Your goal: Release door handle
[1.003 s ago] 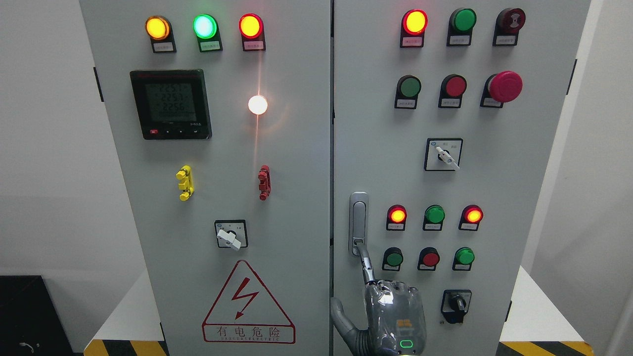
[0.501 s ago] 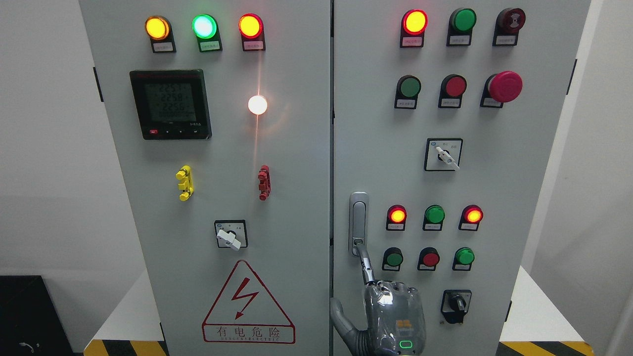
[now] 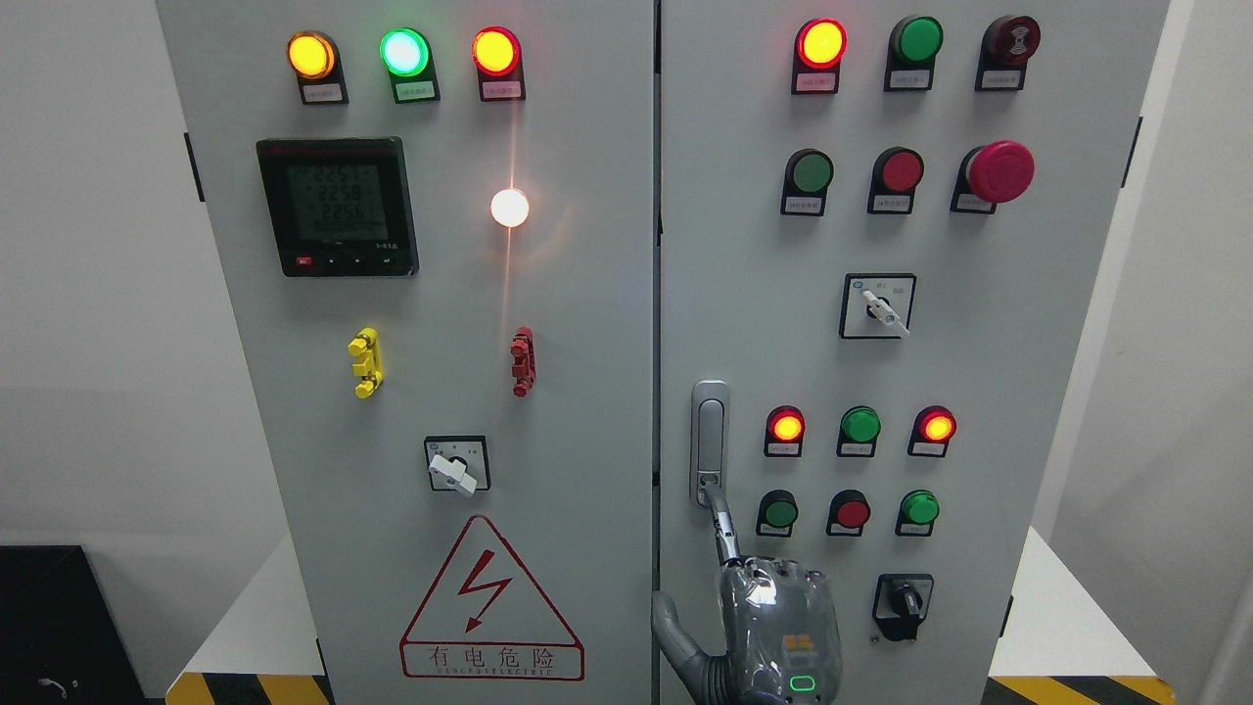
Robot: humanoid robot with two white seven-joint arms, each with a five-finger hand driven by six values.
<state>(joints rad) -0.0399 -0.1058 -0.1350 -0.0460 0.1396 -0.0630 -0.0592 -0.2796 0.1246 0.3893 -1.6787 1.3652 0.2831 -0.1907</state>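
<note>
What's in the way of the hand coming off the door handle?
Nothing visible. The hand sits below the door handle, with one finger reaching up to its lower end; the buttons, lights and black rotary switch are off to their right.

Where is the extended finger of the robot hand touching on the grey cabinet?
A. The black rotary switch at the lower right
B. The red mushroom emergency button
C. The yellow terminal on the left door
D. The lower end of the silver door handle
D: one finger of the robot hand reaches up to the lower end of the silver door handle on the right door.
</note>
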